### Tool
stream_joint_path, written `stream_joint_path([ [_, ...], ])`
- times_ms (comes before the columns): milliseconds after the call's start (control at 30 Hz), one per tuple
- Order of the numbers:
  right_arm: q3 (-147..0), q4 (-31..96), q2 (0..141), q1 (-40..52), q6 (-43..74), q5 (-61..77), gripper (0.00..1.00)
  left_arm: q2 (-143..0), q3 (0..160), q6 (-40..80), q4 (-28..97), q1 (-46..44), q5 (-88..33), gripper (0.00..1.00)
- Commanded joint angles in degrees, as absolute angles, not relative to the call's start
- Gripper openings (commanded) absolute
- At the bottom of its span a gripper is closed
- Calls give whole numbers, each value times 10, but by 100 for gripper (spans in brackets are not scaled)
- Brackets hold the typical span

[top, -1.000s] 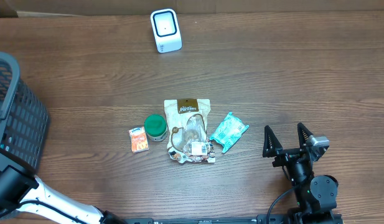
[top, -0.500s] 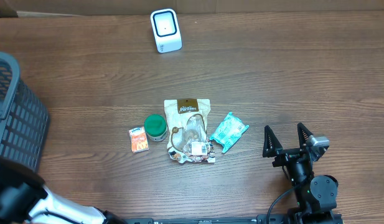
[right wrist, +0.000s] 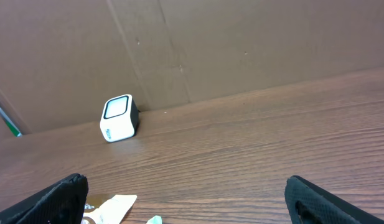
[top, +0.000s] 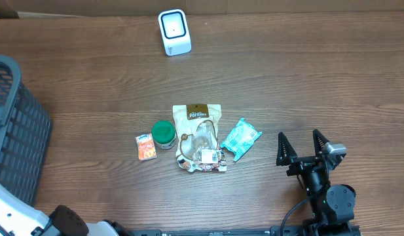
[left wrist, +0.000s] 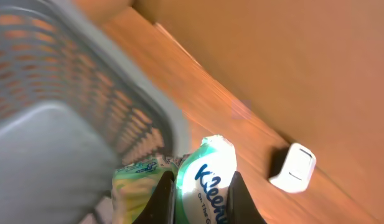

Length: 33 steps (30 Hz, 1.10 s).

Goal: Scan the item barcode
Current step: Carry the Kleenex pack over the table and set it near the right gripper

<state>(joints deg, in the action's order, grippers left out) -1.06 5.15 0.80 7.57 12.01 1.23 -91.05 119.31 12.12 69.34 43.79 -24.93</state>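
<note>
One soft tissue pack (left wrist: 207, 171) is pinched by the left gripper (left wrist: 203, 193) beside the basket (left wrist: 67, 124); it may slip before reaching the scanner (left wrist: 293, 167) at the far edge of the table (top: 287, 65). Right gripper (top: 305, 145) stands spread.

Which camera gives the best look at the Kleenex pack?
The left wrist view. There the Kleenex pack is pinched in the left gripper, with part of its lettering readable despite some blur, next to the grey basket. The overhead view does not show the pack at all, and the right wrist view shows only a bit of it at its left edge.
</note>
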Motion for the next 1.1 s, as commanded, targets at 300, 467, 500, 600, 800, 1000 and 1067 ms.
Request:
stream_joint_path([
  [300, -5, 48, 2, 74, 121, 12, 100, -899, 1190, 114, 779, 214, -241, 4],
  [467, -4, 48, 2, 74, 121, 12, 100, -900, 1181, 114, 800, 98, -175, 4],
  [500, -5, 48, 2, 74, 121, 12, 100, -900, 1176, 114, 802, 73, -163, 4],
  [600, -4, 48, 2, 74, 121, 12, 100, -903, 1152, 117, 803, 6, -142, 4],
  [800, -4, 48, 2, 74, 121, 12, 100, -910, 1056, 138, 771, -108, -128, 4],
  [1000, -4, 48, 2, 74, 121, 12, 100, -914, 952, 176, 689, -189, -129, 4],
  [1067, -4, 48, 2, 74, 121, 12, 100, -914, 922, 183, 660, -213, -129, 4],
])
